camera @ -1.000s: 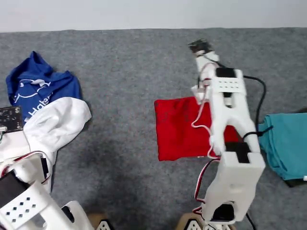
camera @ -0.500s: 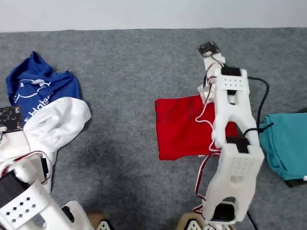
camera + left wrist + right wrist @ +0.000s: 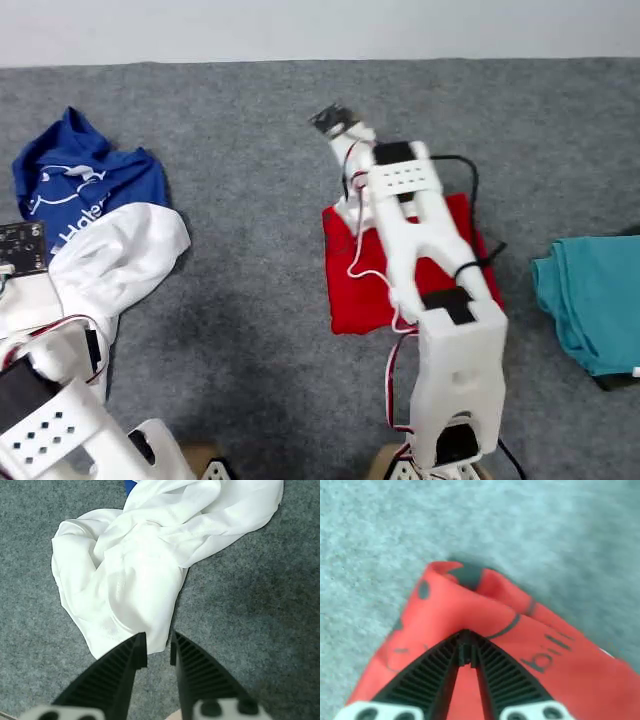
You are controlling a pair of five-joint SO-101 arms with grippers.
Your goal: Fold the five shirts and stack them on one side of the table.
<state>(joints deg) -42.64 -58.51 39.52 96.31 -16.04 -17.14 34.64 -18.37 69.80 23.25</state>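
right gripper (image 3: 468, 647): moving just over the red shirt (image 3: 445, 625), jaws shut with no cloth pinched between them, close to one corner.
red shirt: lies near the middle of the table (image 3: 240, 150) as a flat, roughly rectangular shape, partly covered in the high view by the right arm (image 3: 430, 250).
right arm: stretches from the near edge across the red shirt to its far left corner.
left gripper (image 3: 159, 647): jaws only a narrow gap apart, gripping nothing, hanging over the near edge of the white shirt (image 3: 150, 555).
white shirt: crumpled heap at the left side of the table, overlapping the lower edge of the blue shirt (image 3: 75, 185).
blue shirt: rumpled, at the far left, white print facing up.
teal shirt (image 3: 590, 295): at the right edge of the table, well apart from the red shirt.
left arm (image 3: 60, 430): sits at the near left corner, beside the white shirt.
table: grey, felt-like surface.
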